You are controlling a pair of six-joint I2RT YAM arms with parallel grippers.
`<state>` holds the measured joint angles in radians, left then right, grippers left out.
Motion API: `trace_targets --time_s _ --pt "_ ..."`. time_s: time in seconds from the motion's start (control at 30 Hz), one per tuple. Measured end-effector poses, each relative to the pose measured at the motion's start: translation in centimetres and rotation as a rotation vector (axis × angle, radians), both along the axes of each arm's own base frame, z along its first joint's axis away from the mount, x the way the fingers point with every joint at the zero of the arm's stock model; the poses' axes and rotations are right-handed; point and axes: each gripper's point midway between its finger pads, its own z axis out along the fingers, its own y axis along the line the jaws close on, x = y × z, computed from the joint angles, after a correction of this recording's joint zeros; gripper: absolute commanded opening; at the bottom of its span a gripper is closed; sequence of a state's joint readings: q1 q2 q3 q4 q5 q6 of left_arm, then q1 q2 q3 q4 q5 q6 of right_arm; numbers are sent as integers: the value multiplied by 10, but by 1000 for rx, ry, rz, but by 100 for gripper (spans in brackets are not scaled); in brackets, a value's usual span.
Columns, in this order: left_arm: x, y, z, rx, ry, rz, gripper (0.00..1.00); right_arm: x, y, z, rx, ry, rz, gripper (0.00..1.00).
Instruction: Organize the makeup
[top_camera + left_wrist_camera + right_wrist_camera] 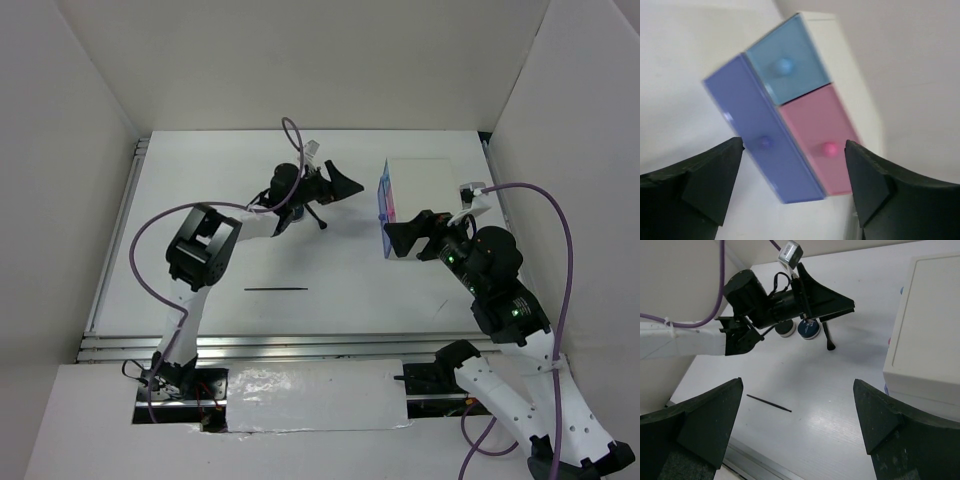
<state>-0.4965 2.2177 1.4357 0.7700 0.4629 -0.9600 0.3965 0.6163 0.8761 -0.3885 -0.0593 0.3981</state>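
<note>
The left wrist view shows no compacts, and the drawer box [805, 125] is blurred.

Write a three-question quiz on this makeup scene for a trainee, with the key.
1. Fill in: in the left wrist view, the white box shows ___ coloured drawer fronts.
2. True or false: the left gripper is shut on a makeup item.
3. The thin black pencil lies: A) on top of the box; B) alone on the table, apart from the other makeup; C) inside a drawer.

Key: 1) three: purple, blue, pink. 2) False: it is open and empty. 3) B.
</note>
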Motion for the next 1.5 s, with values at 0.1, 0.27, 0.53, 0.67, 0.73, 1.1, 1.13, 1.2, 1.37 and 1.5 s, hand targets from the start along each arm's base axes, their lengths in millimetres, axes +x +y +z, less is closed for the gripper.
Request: trace_targets --time_s 0.1,0.27,0.53,0.67,0.73,1.1,1.13,1.2,1.37,1.5 --pt "-17 -8 16 -86 -10 -55 99 0 0 0 0 0 0 99" --pt "-51 -33 18 -140 17 -162 99 0 0 0 0 0 0 99" --pt "-79 -70 21 -168 27 -263 86 0 -1 0 -1 -1 -3 99" --pt "-72 -71 8 -179 47 -256 82 0 -1 0 -2 -3 -2 99" --pt "-69 -72 -4 -175 76 -251 81 0 -1 0 -2 -3 -3 99" --pt "-52 -80 -4 -187 66 -240 60 0 -1 0 -2 -3 -3 99" --pt "-50 -81 -1 -193 56 -241 59 0 -1 0 -2 -3 -2 99" --pt "-48 -82 2 -198 47 -242 57 0 -1 0 -2 -3 -2 99" --pt "-47 -85 -7 -189 61 -243 55 0 -1 0 -2 -3 -3 99" --pt "-49 -87 -12 -187 73 -245 51 0 -1 0 -2 -4 -3 99"
